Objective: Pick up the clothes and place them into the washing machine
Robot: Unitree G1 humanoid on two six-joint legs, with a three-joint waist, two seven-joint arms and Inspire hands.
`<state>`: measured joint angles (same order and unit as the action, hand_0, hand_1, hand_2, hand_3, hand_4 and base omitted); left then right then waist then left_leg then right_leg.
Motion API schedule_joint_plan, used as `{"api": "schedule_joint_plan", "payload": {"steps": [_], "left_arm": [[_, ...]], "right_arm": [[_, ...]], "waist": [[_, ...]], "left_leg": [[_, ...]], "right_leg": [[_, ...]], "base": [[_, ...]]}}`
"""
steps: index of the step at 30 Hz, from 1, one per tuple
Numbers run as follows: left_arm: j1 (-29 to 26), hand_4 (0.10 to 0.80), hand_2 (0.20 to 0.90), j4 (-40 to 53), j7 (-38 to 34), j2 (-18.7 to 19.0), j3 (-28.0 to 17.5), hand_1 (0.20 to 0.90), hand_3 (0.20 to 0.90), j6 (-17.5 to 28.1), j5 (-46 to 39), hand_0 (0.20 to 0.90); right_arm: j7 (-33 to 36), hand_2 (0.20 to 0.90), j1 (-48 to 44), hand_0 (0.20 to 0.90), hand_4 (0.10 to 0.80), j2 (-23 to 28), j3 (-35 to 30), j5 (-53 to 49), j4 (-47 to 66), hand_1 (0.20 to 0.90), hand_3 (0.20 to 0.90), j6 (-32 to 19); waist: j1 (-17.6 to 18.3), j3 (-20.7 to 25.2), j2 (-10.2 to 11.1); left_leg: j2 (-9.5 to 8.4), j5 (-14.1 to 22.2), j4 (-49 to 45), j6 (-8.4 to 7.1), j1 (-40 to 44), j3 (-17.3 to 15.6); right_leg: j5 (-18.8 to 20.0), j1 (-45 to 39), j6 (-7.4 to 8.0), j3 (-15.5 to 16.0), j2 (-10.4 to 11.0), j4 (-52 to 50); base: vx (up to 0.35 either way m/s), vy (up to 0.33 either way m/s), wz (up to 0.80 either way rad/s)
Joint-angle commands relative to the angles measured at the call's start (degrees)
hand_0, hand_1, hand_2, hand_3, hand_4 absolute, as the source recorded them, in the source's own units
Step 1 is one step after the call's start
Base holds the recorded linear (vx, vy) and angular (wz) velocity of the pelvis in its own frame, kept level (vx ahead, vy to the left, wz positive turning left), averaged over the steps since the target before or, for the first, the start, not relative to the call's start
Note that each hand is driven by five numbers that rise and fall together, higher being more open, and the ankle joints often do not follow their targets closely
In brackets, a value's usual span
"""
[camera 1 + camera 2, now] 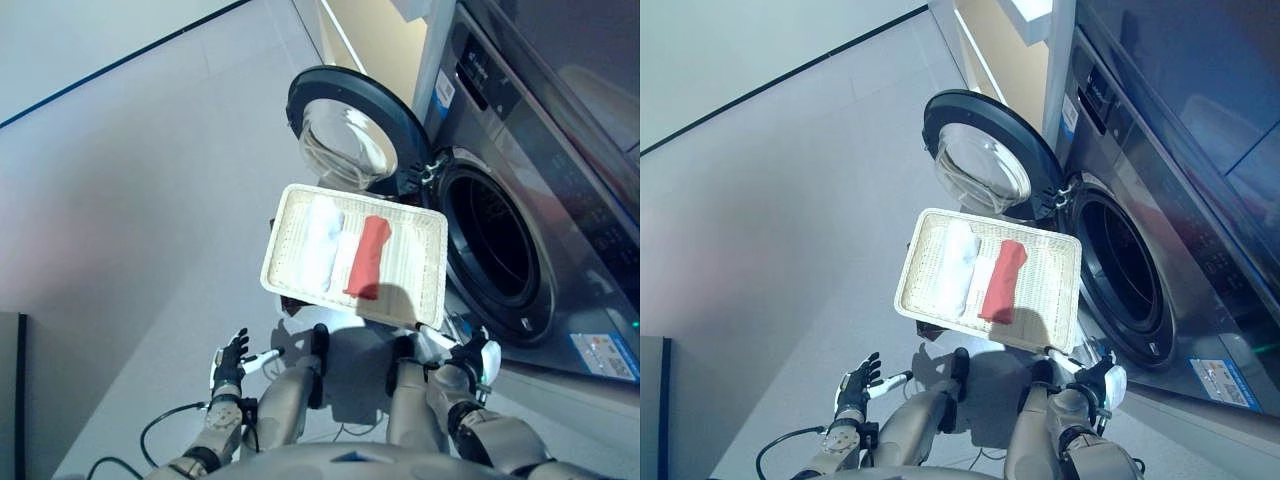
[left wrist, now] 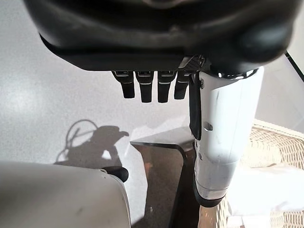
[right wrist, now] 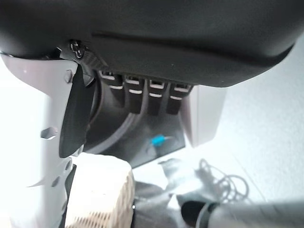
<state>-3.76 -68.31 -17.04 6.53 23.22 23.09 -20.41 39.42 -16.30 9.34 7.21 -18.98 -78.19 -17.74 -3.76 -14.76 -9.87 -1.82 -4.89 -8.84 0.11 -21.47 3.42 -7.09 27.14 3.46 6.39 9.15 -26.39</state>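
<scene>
A shallow wicker basket (image 1: 412, 262) sits beside the washing machine (image 1: 560, 200). In it lie a white cloth (image 1: 325, 245) and a folded red cloth (image 1: 368, 258), side by side. The machine's round door (image 1: 345, 135) stands open past the basket, and the dark drum opening (image 1: 495, 250) faces it. My left hand (image 1: 230, 368) is open and empty, low over the floor near the basket's near left corner. My right hand (image 1: 480, 360) is open and empty by the basket's near right corner, in front of the machine. The left wrist view shows the basket (image 2: 280, 142) and the white cloth (image 2: 266, 185) beyond the thumb.
The basket rests on a low dark brown box (image 2: 161, 175). Grey floor (image 1: 150, 200) spreads to the left of the basket. A dark panel (image 1: 10, 390) stands at the far left edge. The open door juts out over the floor beyond the basket.
</scene>
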Motion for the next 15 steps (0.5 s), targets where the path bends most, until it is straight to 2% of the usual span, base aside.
{"api": "schedule_joint_plan", "payload": {"steps": [1, 7, 15], "left_arm": [[1.2, 0.8, 0.9, -4.4, -1.9, -0.2, -0.4, 0.9, 0.9, 1.8, 0.1, 0.9], [1.1, 0.8, 0.9, -4.4, -1.6, -0.5, 0.5, 0.9, 0.9, 1.9, -0.6, 0.9], [1.5, 0.8, 0.9, -4.1, 0.1, -0.4, 1.5, 0.9, 0.9, 1.7, -2.6, 0.9]], "right_arm": [[-0.1, 0.9, 0.5, 0.9, 0.8, -1.9, 0.6, -1.5, 1.2, 0.9, 0.9, -3.1], [-1.0, 0.9, 0.1, 0.9, 0.8, -3.0, 2.0, -2.5, 1.5, 0.9, 0.9, -3.6], [-3.7, 0.9, -2.1, 0.9, 0.8, -3.8, 1.6, -9.5, 4.2, 0.9, 0.9, -6.0]], "waist": [[0.2, -1.7, 0.2], [0.2, -3.0, -0.8], [-0.3, -4.7, -2.2]], "left_leg": [[-3.67, 1.3, -4.6, -0.18, -5.1, -2.9], [-4.0, 1.3, -6.7, -0.08, -8.2, -3.3], [-4.23, 1.6, -10.1, 0.1, -13.6, -4.2]], "right_leg": [[8.0, -2.3, 0.0, -1.1, -0.3, 8.1], [7.9, 0.7, -0.47, -1.5, -0.1, 6.0], [7.5, 6.0, -0.96, -2.1, 0.2, 2.5]], "base": [[-0.063, 0.028, -0.04], [-0.072, 0.04, -0.01], [-0.053, 0.031, 0.01]]}}
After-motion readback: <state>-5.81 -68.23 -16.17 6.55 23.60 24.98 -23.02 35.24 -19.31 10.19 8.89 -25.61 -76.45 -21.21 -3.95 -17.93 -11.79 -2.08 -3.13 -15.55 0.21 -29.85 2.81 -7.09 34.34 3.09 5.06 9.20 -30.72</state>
